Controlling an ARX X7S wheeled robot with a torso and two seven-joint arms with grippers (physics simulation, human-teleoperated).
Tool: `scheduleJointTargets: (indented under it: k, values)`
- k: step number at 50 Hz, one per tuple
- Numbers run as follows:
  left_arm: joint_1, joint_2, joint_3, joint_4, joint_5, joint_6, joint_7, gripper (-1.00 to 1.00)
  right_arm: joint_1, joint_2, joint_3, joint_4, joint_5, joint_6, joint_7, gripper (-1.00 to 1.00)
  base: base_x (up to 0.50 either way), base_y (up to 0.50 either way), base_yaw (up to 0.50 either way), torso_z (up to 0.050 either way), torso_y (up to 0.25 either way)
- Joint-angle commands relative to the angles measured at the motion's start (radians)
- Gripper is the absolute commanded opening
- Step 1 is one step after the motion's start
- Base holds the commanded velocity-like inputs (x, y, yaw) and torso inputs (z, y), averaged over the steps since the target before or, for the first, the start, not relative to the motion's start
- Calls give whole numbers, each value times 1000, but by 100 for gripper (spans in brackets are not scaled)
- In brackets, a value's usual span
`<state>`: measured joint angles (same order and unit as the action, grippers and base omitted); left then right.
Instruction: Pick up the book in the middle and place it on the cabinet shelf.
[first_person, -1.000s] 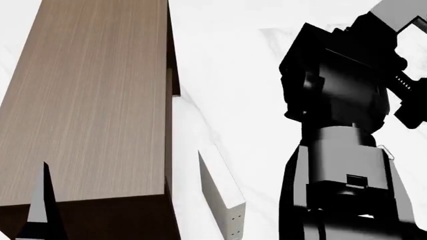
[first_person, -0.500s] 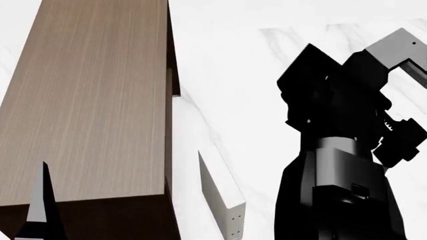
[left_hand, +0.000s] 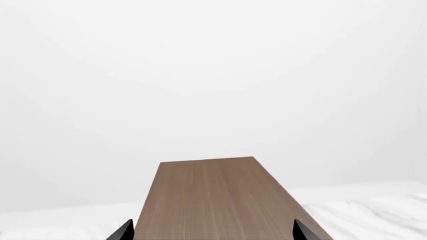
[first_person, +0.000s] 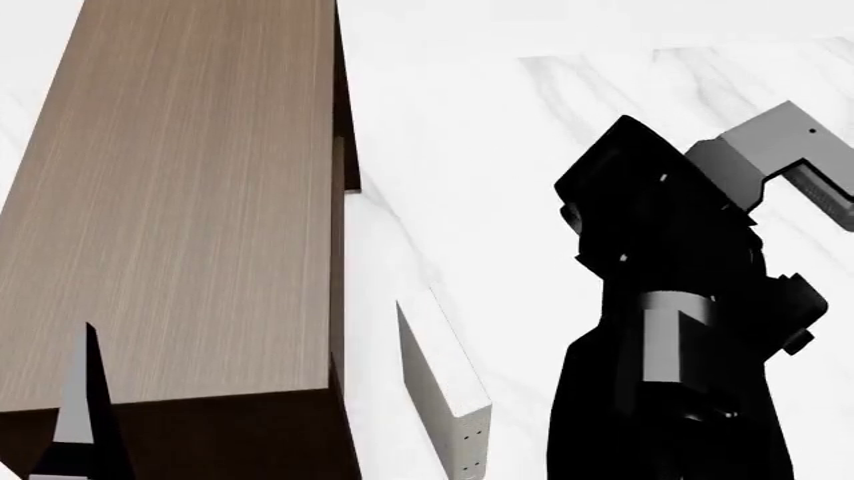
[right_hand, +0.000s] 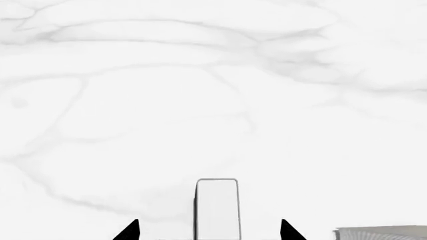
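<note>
No readable text, label, brand or number shows in any view. The off-white book (first_person: 447, 385) carries only small dots along its spine (marks, not letters), and the cabinet shelf (first_person: 187, 200) shows plain wood grain.

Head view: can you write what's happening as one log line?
right end effector: open, above upright off-white book | left end effector: open, over brown wood-grain cabinet top

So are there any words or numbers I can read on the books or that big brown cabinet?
No readable text anywhere.
Cabinet: plain wood grain, no label.
Off-white book: only small dots on the spine, no letters.
Book below the right gripper's fingertips: blank.
Left gripper: no markings.
</note>
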<state>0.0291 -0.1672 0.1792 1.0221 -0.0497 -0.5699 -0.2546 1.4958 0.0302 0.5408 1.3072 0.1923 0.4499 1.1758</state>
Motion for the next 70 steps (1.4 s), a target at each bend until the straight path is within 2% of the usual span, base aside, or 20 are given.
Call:
scheduleJointTargets:
  k: [1, 43, 44, 60, 64, 66, 68, 69, 70]
  values:
    - [2, -10, 4, -11, -6, 9, -14, 100, -30, 4, 41, 0, -41, -3, -45, 100, 0, 0, 0, 0, 0]
    - [1, -40, 23, -16, -29, 19, -51, 100, -118, 16, 133, 1, -128, -9, -156, 100, 0, 0, 0, 0, 0]
    - [1, -40, 22, -17, -31, 20, -52, 100, -117, 17, 135, 1, -129, -1, -157, -100, 0, 0, 0, 0, 0]
    - [-3, -49, 31, -18, -38, 20, -65, 100, -128, 16, 113, 1, -170, -26, -213, -100, 0, 0, 0, 0, 0]
    - [-2, -52, 35, -21, -38, 24, -68, 100, -119, 4, 25, -2, -231, -107, -318, -100, 0, 0, -1, 0, 0]
    - [-2, -53, 36, -22, -39, 24, -70, 100, -111, 0, 26, -10, -219, -147, -352, -100, 0, 0, 0, 0, 0]
    - [-1, -55, 36, -22, -40, 26, -71, 100, -108, -13, 27, -54, -211, -153, -361, -100, 0, 0, 0, 0, 0]
    - [1, -55, 37, -24, -41, 29, -72, 100, -104, -22, -34, -80, -255, -136, -390, -100, 0, 0, 0, 0, 0]
    - [1, -56, 37, -25, -41, 31, -73, 100, -101, -24, -37, -87, -253, -127, -372, -100, 0, 0, 0, 0, 0]
